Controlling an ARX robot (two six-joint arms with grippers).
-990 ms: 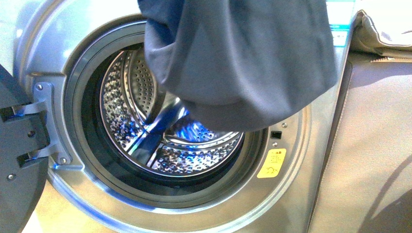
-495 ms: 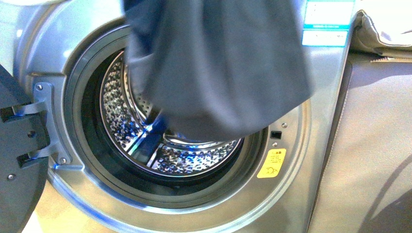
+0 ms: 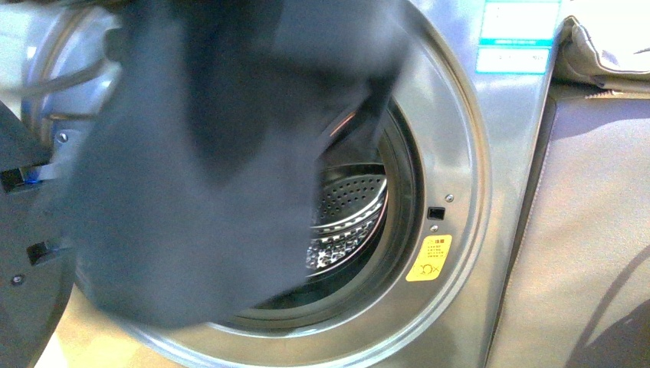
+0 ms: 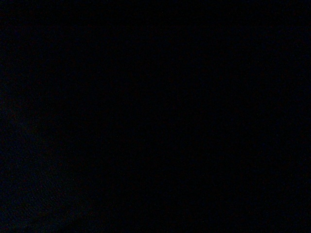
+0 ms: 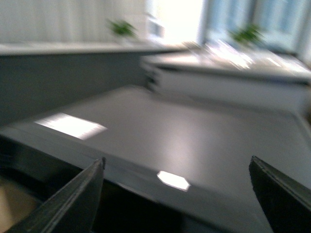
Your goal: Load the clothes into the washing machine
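Right jaws: my right gripper (image 5: pixel 177 162) stands wide open with nothing between its two dark fingers (image 5: pixel 80 199).
Right arm pose: the wrist looks out across a flat grey surface (image 5: pixel 194 131), with the jaws above its near edge and not touching it. The view is blurred.
Beyond the right jaws: a long pale counter (image 5: pixel 228 82), two green plants (image 5: pixel 121 28) and a bright window (image 5: pixel 177 17), all out of focus.
Left jaws: my left gripper shows in no view. Its wrist picture is dark, so I cannot tell how far it is open or whether it holds anything.
Clothes: the clothes (image 3: pixel 199 176) hang limp and blurred in front of the washing machine (image 3: pixel 460 153). They spread from the top of the front view across the left and middle of the porthole, down to its lower rim. I cannot tell what holds them up, or whether any part is inside.
What is blocked: the fabric hides most of the opening. Only the right part of the steel drum (image 3: pixel 349 215) and the dark gasket (image 3: pixel 398 230) show past it.
Machine front: a yellow sticker (image 3: pixel 428 257) sits right of the opening, with blue-white labels (image 3: pixel 515 34) above.
Door: the dark door (image 3: pixel 23 307) stands swung open at the far left, its hinges partly behind the garment.
Right side: a taupe cabinet (image 3: pixel 590 230) stands against the machine, with a beige cloth (image 3: pixel 605 46) lying on top.
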